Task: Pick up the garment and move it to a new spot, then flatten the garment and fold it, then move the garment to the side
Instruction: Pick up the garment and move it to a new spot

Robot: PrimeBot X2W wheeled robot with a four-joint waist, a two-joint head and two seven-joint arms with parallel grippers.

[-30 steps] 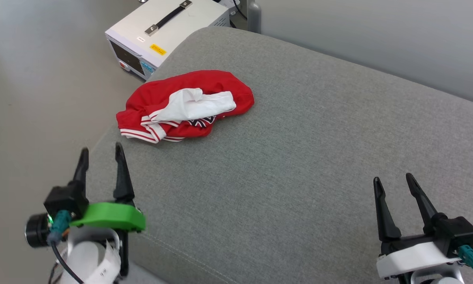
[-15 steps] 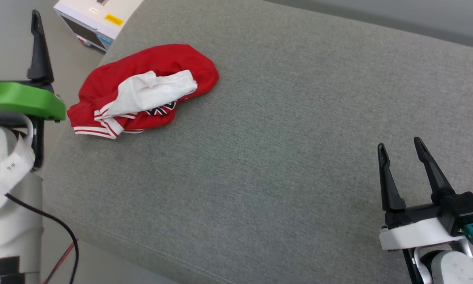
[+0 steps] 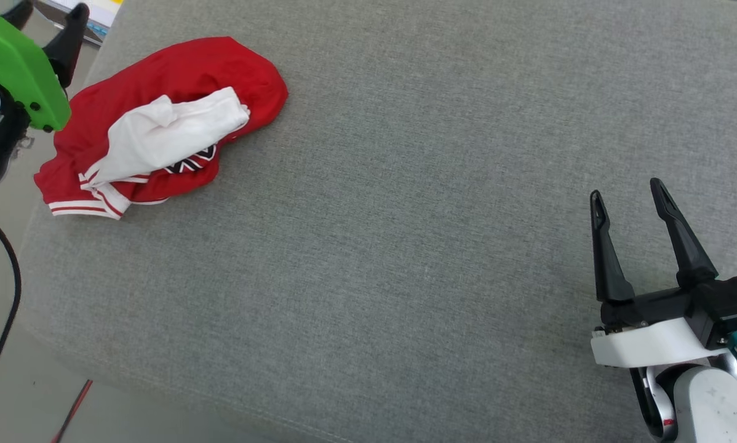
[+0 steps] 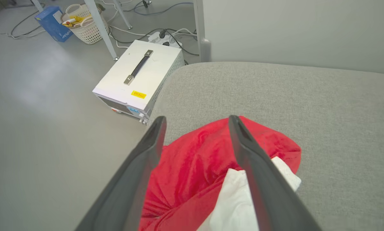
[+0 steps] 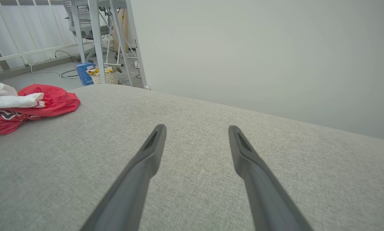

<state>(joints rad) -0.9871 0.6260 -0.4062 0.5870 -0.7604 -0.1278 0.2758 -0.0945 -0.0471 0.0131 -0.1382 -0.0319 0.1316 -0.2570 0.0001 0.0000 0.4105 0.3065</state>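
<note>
The red jersey T-shirt [image 3: 221, 67] lies crumpled near the far left corner of the grey upholstered seat [image 3: 405, 246], with a white sleeve [image 3: 165, 132] bunched on top. My left claw [image 4: 196, 119] hovers over it, spread wide. My right claw [image 3: 627, 192], also spread, is well apart from it over bare fabric.
</note>
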